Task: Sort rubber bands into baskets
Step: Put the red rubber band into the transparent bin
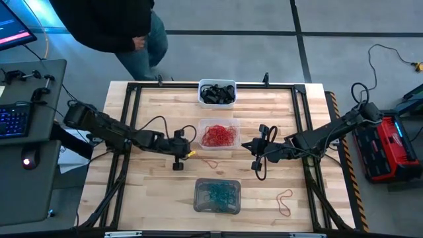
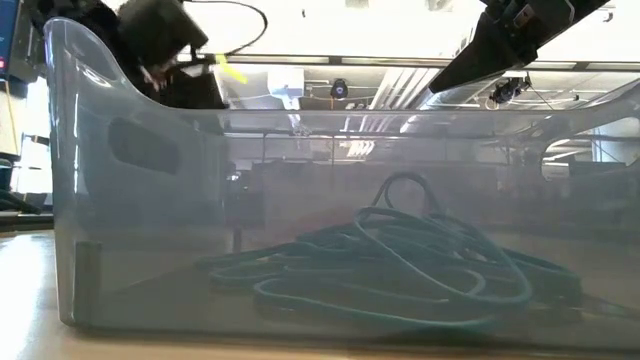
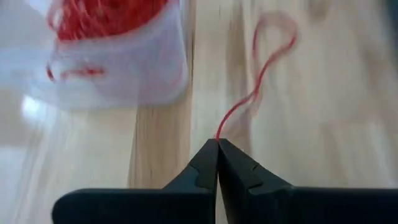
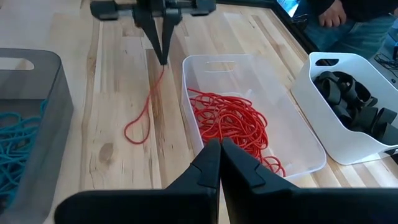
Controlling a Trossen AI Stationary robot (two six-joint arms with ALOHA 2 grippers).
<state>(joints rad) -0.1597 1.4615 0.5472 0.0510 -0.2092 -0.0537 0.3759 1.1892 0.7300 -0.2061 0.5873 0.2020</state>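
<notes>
High view: the pale wooden bench [image 1: 152, 99] carries three small tubs in a column down the middle of the frame. The opaque white plastic basket [image 1: 217, 92] at top centre holds black bands, the clear plastic basket [image 1: 219, 135] below it holds red ones, and the translucent grey basket [image 1: 217, 196] at bottom centre holds blue-teal ones. The left claw [image 1: 187, 153] sits left of centre, just beside the clear basket's lower left corner, with a thin red rubber band [image 1: 209, 162] trailing from it over the wood. A second loose red rubber band [image 1: 285, 200] lies at lower right, well apart. The right claw [image 1: 254, 147] waits right of centre, pressed together and empty.

Low view: the grey basket fills the frame, its teal loops [image 2: 420, 262] heaped on the floor of the tub.

Left wrist view: the left claw's tips are pressed together, pinching one end of the red band, probably so it can be lifted into the red tub alongside.

Right wrist view: the pinched band hangs down onto the wood beside the clear basket.
</notes>
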